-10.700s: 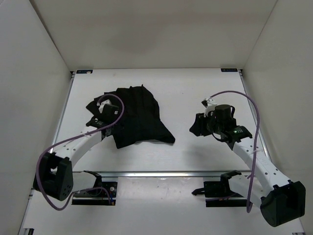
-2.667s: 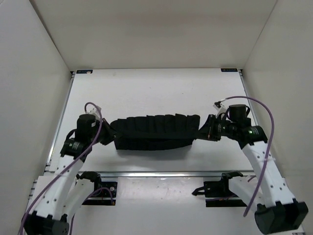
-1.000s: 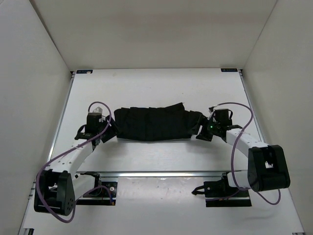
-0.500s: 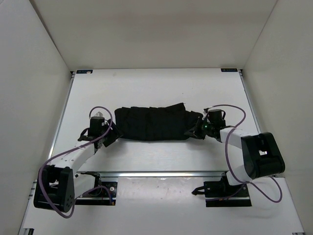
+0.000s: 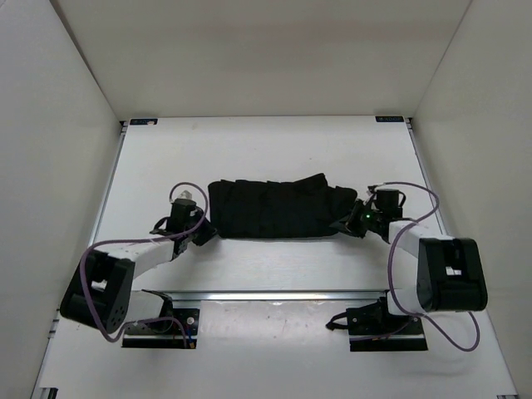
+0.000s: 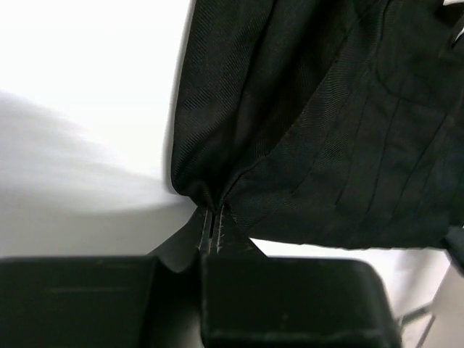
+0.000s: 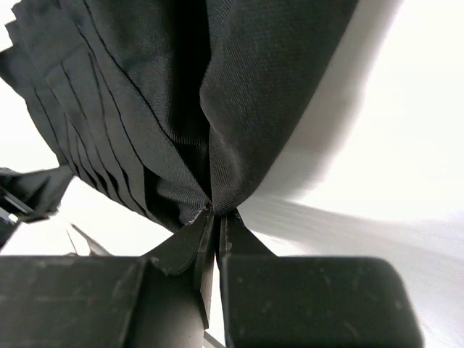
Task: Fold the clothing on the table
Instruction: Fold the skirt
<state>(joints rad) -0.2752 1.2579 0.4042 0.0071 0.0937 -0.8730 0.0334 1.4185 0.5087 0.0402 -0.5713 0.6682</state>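
The clothing (image 5: 278, 208), a black pleated garment, lies stretched as a wide band across the middle of the white table (image 5: 266, 145). My left gripper (image 5: 205, 233) sits low at the garment's near left corner. In the left wrist view it (image 6: 212, 217) is shut, pinching a gathered bit of the clothing (image 6: 326, 130). My right gripper (image 5: 351, 223) is at the near right corner. In the right wrist view it (image 7: 217, 215) is shut on a bunched fold of the clothing (image 7: 167, 94). The pleats run away from both sets of jaws.
White enclosure walls (image 5: 66, 91) stand on the left, back and right. A metal rail (image 5: 274, 293) crosses the near edge, with both arm bases just in front of it. Purple cables (image 5: 416, 195) loop off each arm.
Both grippers went from open to shut on the garment's near corners. The garment and the left gripper have shifted slightly to the right.
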